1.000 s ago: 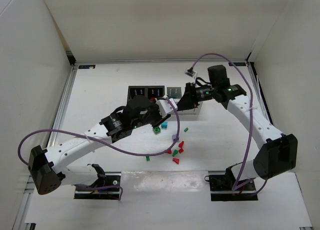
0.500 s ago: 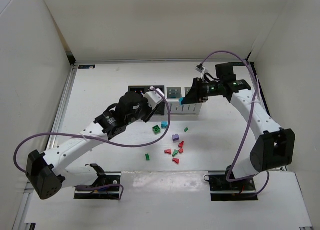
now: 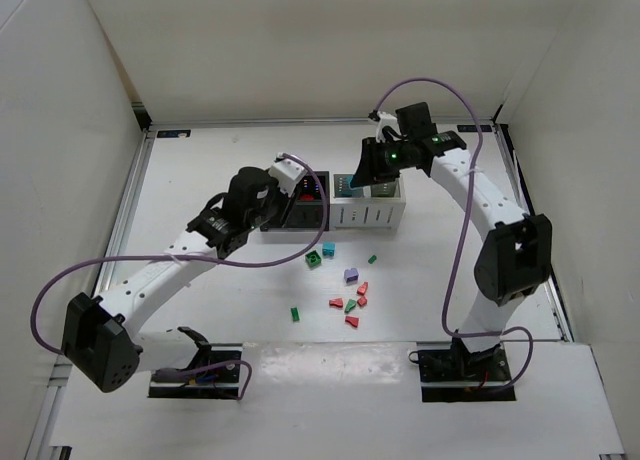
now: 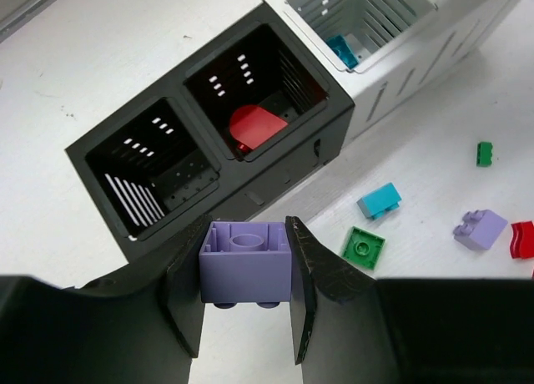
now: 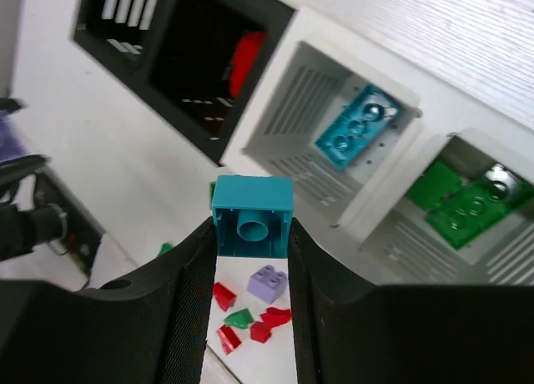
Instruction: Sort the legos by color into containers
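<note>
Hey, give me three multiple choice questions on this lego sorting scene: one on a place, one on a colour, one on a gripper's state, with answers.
1. Counting from the left along the row of four slotted bins, which holds the rounded red plastic piece? A. first B. second C. fourth
2. What colour is the square plastic block in the left gripper? A. purple B. green C. red
3. The right gripper is: A. open and empty B. shut on a teal plastic brick C. shut on nothing
Answers: 1 B, it lies in the black bin next to the white ones. 2 A, the held block is purple. 3 B, it clamps the teal brick.
</note>
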Tool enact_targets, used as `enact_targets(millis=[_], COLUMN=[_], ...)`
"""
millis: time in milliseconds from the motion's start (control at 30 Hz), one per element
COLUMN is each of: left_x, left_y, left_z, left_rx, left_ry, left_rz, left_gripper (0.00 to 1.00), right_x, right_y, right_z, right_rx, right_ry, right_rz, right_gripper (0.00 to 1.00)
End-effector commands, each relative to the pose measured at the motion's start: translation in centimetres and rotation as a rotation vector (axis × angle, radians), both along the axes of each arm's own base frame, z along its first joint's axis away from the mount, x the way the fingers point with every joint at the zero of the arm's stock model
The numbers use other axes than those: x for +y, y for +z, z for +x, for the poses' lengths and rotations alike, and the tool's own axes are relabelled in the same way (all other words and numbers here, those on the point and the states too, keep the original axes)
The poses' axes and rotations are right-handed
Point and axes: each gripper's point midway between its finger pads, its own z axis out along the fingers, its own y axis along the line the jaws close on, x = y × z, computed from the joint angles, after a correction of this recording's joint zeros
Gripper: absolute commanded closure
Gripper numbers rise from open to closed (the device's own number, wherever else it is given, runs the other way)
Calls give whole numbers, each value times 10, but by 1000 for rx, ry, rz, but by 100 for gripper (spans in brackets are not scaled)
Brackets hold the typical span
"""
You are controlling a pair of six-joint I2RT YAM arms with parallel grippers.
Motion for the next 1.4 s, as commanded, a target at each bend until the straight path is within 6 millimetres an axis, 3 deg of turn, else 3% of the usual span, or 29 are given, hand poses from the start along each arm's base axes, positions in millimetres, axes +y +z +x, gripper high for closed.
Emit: enact_targets(millis=[0,133,200,267,300,700,933,1133,1367], left_x=[1,6,5,5,4,10,20,30,31], left_y=[27,25,23,18,24,17,15,-11,-20], left_z=[9,14,17,18,20,34,43,54,59], left_rx=[-24,18,34,61,53,141,187,313,361], left_ry=[31,75,81,96,97,225,299,373,410], left_rz=[-74,-118,-116,-111,-117,-101,-104,-77,-71], left_gripper=[99,99,99,99,99,99,99,98,79], right_x=[-12,-11,-10,-11,-10,0,-1,-18,-46], right_y=[-11,-19,-19,-20,-20,-13,2,6,3], right_z=[15,19,21,24,24,19,9,-2,-9], right_rx=[-29,-45,-60,-62,-65,-71,-100,-116,-109], right_ry=[-58,-82,-90,-105,-98,-74,-75,-137,-207], right_rz=[-124,-185,-193,-203,-204,-180,-160,-143,-164], right_gripper=[100,98,93,80,74,41,38,37,37])
